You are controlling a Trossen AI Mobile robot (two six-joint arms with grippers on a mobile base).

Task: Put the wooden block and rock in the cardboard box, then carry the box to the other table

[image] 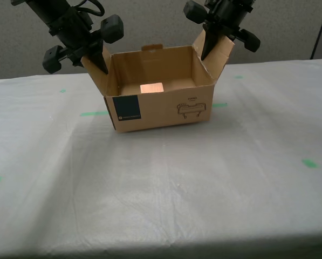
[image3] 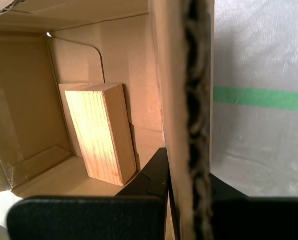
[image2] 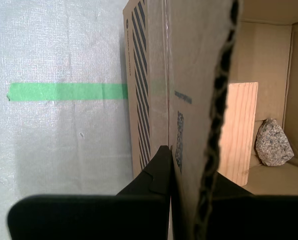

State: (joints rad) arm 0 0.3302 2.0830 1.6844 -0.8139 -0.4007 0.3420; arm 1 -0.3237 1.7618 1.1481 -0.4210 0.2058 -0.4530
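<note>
The wooden block (image: 151, 88) and the rock (image2: 273, 142) both lie inside the cardboard box (image: 161, 110), the rock just beside the block. The box rests on the table (image: 204, 183) toward 12 o'clock of its visible surface, with green tape (image: 93, 113) at the box's 9 o'clock. My first gripper (image3: 186, 170) has its jaws pinched on one side flap, and my second gripper (image2: 191, 170) has its jaws pinched on the opposite one. The risk lies in those flaps: thin corrugated card, ragged at the edge, could crease or tear at the fold, or slide out of the smooth black jaws, if the load swings. Uneven pull between the arms could tilt the box, and the smooth, straight-grained block would then slide. The rough, speckled, irregular rock would roll less readily. The whitish table covering is wrinkled and sheet-like, so dragging the box could bunch it.
</note>
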